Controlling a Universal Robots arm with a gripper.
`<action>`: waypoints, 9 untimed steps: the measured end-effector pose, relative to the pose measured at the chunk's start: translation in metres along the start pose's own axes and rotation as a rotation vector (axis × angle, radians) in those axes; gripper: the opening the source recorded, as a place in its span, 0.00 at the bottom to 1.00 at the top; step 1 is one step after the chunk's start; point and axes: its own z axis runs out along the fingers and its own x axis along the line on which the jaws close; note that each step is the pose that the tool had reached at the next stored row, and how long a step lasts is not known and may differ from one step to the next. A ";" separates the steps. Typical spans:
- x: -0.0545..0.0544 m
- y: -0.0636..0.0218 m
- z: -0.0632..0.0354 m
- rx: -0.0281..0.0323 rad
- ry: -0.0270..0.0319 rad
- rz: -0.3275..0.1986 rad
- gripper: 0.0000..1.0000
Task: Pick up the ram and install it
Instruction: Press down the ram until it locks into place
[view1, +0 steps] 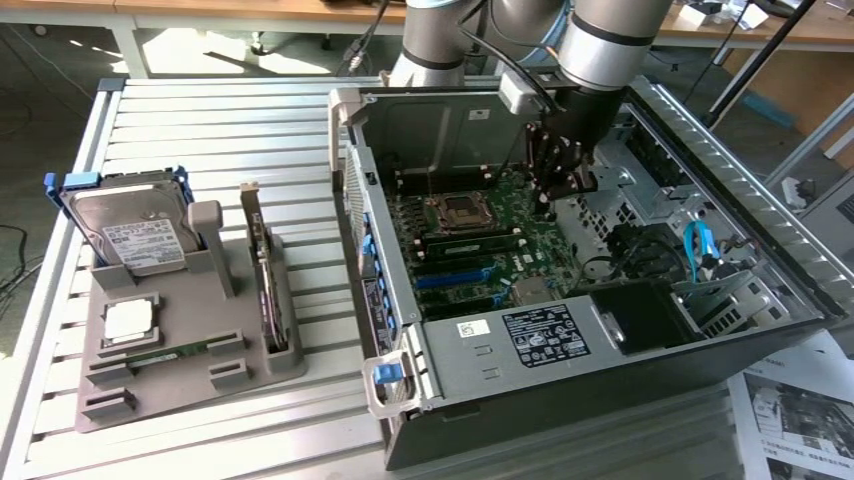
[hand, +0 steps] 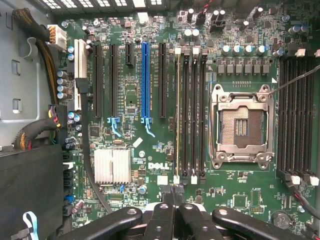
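Note:
Seen edge-on in the wrist view, the ram (hand: 177, 115) is a thin stick with a pale gold top edge. It stands in the memory slot nearest the expansion slots, between white latches. My gripper (hand: 175, 200) is shut, its fingers pressed together in line with that slot's near end, and I see nothing between them. In the exterior view the gripper (view1: 561, 188) hangs inside the open computer case (view1: 561, 330), just above the motherboard (view1: 467, 240) beside the processor socket (view1: 461, 210). A second thin green stick (view1: 174, 352) lies flat in the grey holder (view1: 254, 375).
On the slatted table the grey holder also carries a hard drive (view1: 134, 235), a square silver processor chip (view1: 128, 318) and an upright dark card (view1: 267, 290). Case walls, cables (hand: 40, 130) and a blue cable (view1: 697, 250) surround the board. Papers (view1: 801, 410) lie at the exterior view's right.

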 end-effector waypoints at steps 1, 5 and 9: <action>0.000 0.0000 0.0010 -0.0003 -0.0001 0.000 0.11; -0.001 -0.0001 0.0089 -0.0021 0.0000 0.000 0.11; -0.001 -0.0002 0.0163 -0.0024 0.0000 0.000 0.11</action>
